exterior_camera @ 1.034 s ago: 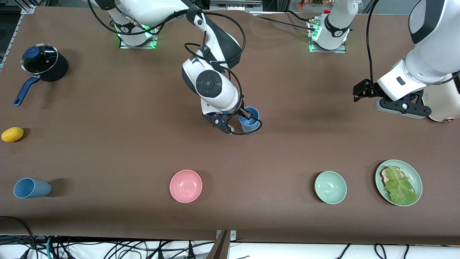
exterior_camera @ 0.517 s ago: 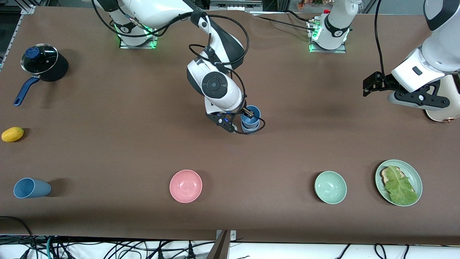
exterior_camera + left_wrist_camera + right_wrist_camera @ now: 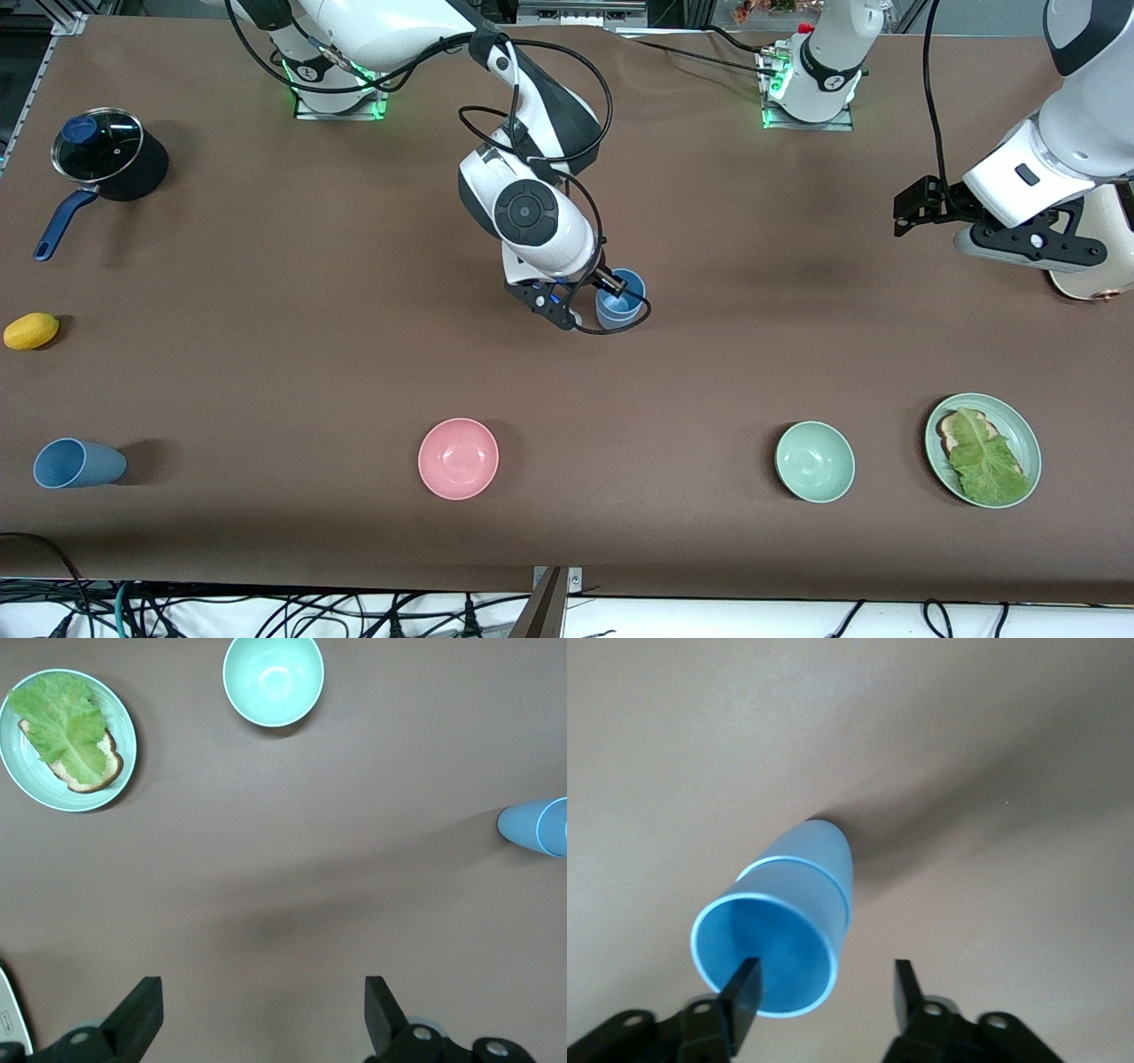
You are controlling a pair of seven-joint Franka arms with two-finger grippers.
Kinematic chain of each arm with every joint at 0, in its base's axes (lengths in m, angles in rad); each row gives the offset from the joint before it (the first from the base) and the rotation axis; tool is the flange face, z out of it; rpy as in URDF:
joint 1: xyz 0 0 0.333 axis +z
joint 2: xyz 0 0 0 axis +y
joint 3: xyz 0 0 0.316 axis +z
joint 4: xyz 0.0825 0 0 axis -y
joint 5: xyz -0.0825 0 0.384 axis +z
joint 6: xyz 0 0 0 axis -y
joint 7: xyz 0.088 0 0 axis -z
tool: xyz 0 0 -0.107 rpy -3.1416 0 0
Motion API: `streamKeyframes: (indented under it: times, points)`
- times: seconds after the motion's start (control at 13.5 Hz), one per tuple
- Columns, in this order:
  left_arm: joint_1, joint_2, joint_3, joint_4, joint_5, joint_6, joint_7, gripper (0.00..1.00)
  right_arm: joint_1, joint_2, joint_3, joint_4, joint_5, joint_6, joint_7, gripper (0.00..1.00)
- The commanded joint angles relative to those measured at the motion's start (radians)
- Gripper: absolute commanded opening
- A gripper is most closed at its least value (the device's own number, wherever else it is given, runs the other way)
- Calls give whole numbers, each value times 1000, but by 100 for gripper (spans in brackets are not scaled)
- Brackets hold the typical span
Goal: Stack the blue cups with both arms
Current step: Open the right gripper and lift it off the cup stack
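A light blue cup (image 3: 620, 306) stands upright mid-table; in the right wrist view (image 3: 793, 921) a second rim line runs round its wall, as of one cup nested in another. My right gripper (image 3: 598, 297) is open over it (image 3: 826, 988), one finger in the cup's mouth and the other outside the wall. A slate blue cup (image 3: 75, 463) lies on its side at the right arm's end, nearer the front camera. My left gripper (image 3: 908, 213) hangs open and empty over bare table (image 3: 261, 1019) at the left arm's end. The light blue cup also shows in the left wrist view (image 3: 536, 826).
A pink bowl (image 3: 458, 458), a pale green bowl (image 3: 814, 461) and a green plate (image 3: 1023, 434) with bread and lettuce sit nearer the front camera. A lidded pot (image 3: 106, 155) and a yellow fruit (image 3: 31, 330) are at the right arm's end. A white appliance (image 3: 1094, 261) stands beside the left gripper.
The blue cup's rim stood higher half a second ago and now sits lower. The left arm swung toward its end of the table a second ago, then held still.
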Motion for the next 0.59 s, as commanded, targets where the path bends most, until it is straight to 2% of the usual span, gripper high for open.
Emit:
streamKeyframes:
  times: [0.0, 0.37, 0.52]
  points:
    - [-8, 11, 12, 31, -10, -34, 12, 100, -28, -17, -9, 32, 5, -57, -8, 100]
    - [-10, 11, 9, 31, -9, -39, 14, 100, -172, -141, -7, 29, -3, -330, -266, 100]
    - [-11, 11, 4, 31, -7, -39, 14, 100, -215, -172, -53, 22, -14, -462, -357, 100]
